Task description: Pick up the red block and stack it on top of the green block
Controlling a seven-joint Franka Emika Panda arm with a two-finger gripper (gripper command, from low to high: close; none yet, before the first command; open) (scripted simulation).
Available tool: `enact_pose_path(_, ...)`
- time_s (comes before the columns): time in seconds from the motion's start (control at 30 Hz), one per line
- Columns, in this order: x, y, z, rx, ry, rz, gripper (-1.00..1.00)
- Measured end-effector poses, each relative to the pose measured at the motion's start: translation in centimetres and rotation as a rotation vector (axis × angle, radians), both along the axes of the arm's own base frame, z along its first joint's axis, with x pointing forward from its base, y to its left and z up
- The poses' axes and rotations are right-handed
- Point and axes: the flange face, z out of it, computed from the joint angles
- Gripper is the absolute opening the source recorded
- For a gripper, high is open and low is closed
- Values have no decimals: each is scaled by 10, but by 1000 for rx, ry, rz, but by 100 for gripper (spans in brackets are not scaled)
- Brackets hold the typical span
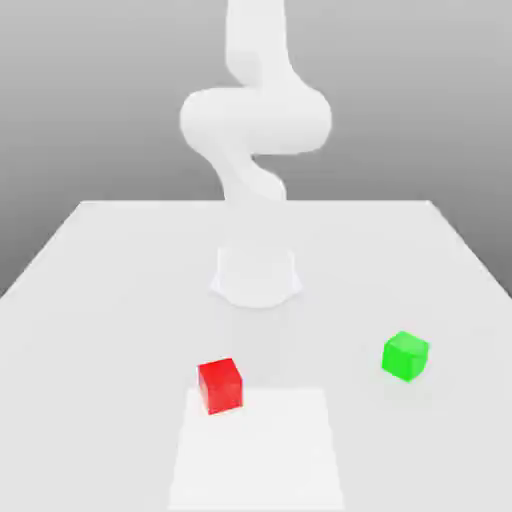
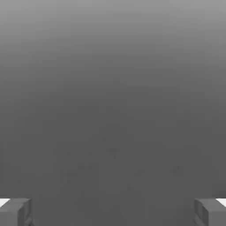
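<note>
The red block (image 1: 220, 385) rests on the white table (image 1: 100, 300), near the front and slightly toward the exterior view's left. The green block (image 1: 405, 355) sits apart from it toward the exterior view's right, a little farther back. Both cubes lie flat with nothing touching them. In the hand view my gripper (image 2: 113, 212) is open, its two grey fingertips (image 2: 15, 212) standing far apart with nothing between them, against a plain grey backdrop.
The white arm's base (image 1: 256, 275) stands on the table behind the two blocks, and its links (image 1: 255, 120) rise and curve out past the top of the exterior view. A paler square patch (image 1: 255, 450) marks the table's front.
</note>
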Motion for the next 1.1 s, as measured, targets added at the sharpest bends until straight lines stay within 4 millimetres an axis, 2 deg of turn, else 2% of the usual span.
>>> enact_pose_path(0.13, 33, -10, -99, -65, 151, 50, 0)
enact_pose_path(0.23, 41, -19, -174, -97, 264, 93, 0)
enact_pose_path(0.3, 39, -26, -225, -112, 340, 125, 0)
enact_pose_path(0.4, 24, -35, -300, -122, 460, 181, 0)
enact_pose_path(0.57, -29, -45, -428, -111, 662, 291, 0)
enact_pose_path(0.6, -36, -46, -452, -107, 690, 307, 0)
enact_pose_path(0.63, -40, -46, -467, -107, 703, 318, 0)
enact_pose_path(0.77, -46, -48, -506, -107, 717, 322, 0)
enact_pose_path(0.8, -48, -48, -514, -107, 718, 322, -100)
enact_pose_path(1.0, -48, -48, -517, -106, 720, 322, -100)
enact_pose_path(1.1, -47, -48, -503, -106, 719, 322, -100)
